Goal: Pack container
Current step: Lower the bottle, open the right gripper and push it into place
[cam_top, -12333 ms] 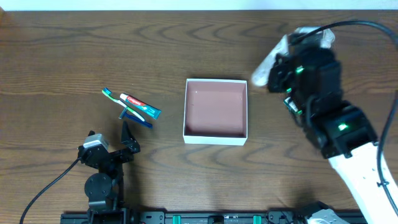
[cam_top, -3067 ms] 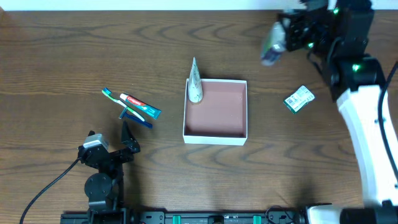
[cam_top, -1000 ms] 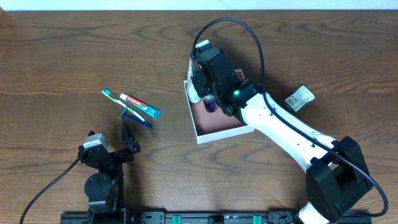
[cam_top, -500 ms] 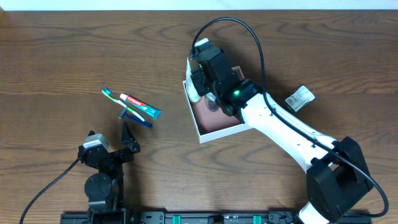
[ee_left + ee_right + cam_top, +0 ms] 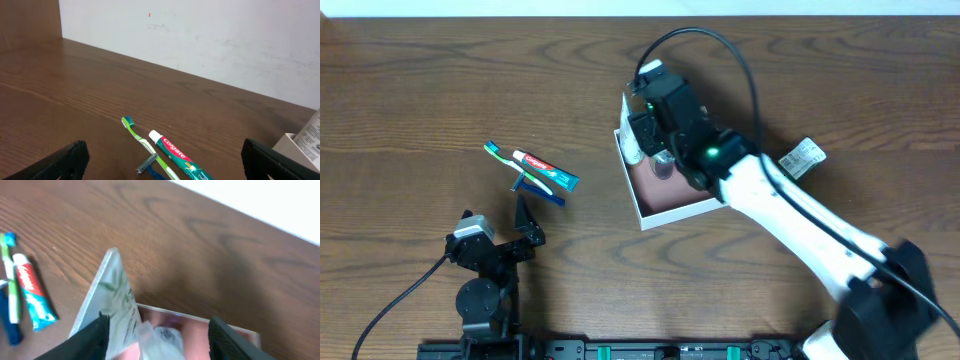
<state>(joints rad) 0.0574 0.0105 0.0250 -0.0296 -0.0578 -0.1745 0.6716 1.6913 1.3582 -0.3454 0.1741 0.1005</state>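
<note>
Two items in the container (image 5: 675, 197); right gripper (image 5: 159, 332) parted over it.
Container sat mid-table, skewed. A tube (image 5: 112, 295) leaned on the wall nearest the toothbrush (image 5: 510, 160), and a small clear bottle (image 5: 664, 166) sat between the right gripper's spread fingers, ungripped: judged a release to leave it inside. Left gripper (image 5: 165, 160) was wide open and empty, parked by the unpacked toothbrush, toothpaste (image 5: 546, 170) and razor (image 5: 535, 190).

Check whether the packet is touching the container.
Apart. The overhead view shows the packet lying well to the right of the container, with bare table all around it.
</note>
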